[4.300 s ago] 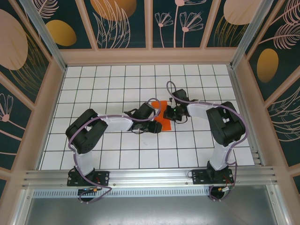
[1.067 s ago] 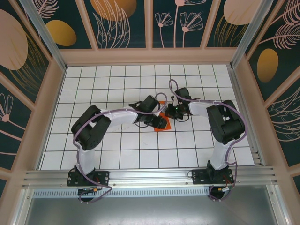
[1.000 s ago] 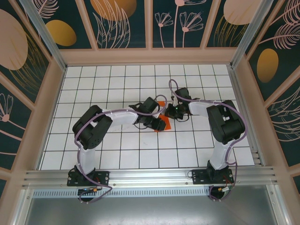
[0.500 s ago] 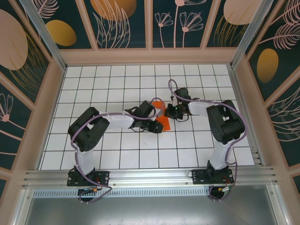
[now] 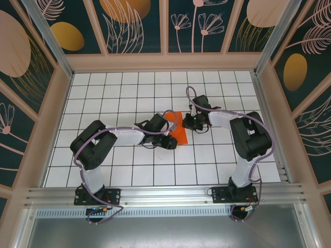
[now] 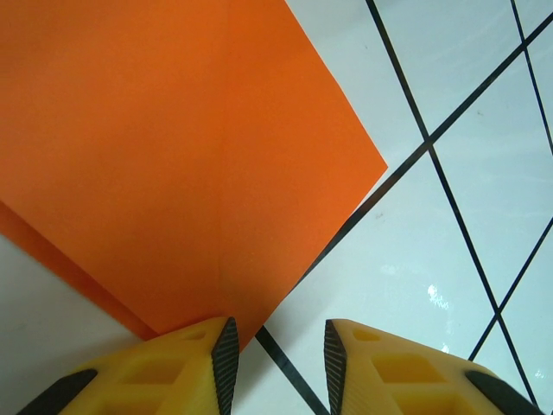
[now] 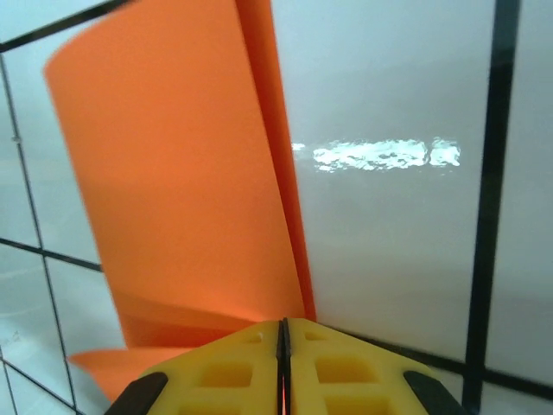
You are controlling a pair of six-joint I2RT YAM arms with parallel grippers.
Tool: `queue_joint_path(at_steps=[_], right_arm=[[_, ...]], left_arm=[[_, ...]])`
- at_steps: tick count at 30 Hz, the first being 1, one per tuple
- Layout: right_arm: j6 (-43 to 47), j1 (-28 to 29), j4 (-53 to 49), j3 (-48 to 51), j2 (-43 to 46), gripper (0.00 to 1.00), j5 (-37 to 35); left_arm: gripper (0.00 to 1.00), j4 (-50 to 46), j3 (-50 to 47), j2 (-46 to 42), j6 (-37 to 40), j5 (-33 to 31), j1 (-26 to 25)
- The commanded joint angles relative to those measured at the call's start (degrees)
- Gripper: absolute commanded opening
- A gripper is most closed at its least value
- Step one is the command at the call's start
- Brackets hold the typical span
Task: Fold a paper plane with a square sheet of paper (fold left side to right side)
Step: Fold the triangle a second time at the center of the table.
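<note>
One orange sheet (image 7: 190,173), pinched by right pincer (image 7: 282,339)

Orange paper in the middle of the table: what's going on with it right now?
Both arms are working on the orange square sheet of paper, which is already folded into layers. The right gripper is shut on one edge, and the paper curves up from there. The left gripper is open at the opposite side, with one of its fingers over the paper's edge and the other over the white gridded table.
</note>
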State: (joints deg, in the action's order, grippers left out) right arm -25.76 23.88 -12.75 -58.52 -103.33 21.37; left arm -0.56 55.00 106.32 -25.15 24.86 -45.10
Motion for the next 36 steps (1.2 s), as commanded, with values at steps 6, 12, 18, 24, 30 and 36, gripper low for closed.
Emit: queue_joint_path(at_steps=[6, 12, 18, 24, 30, 36], right_arm=[[-1.93, 3.90, 0.04, 1.97, 6.52, 0.10, 0.90], [-4.02, 6.59, 2.67, 2.40, 4.26, 0.09, 1.82], [-4.27, 7.15, 4.40, 3.29, 0.86, 0.09, 1.79], [-2.86, 6.84, 4.75, 3.15, -1.81, 0.09, -0.01], [-0.59, 5.49, 2.95, 2.32, -3.61, 0.09, -2.83], [1.99, 1.28, 3.09, 3.02, -2.51, 0.09, -3.16]], left_arm=[[0.35, -5.32, -1.28, 1.58, -0.96, -0.52, -0.03], [0.35, -5.42, -0.98, 1.68, -0.87, -0.53, 0.01], [0.35, -5.77, -0.98, 1.91, -0.80, -1.09, 0.01], [0.35, -6.15, -1.34, 2.18, -0.87, -1.41, 0.06], [0.35, -6.39, -1.80, 2.85, -0.88, -1.71, 0.02], [0.35, -6.33, -2.88, 4.18, -1.17, -2.47, 0.06]])
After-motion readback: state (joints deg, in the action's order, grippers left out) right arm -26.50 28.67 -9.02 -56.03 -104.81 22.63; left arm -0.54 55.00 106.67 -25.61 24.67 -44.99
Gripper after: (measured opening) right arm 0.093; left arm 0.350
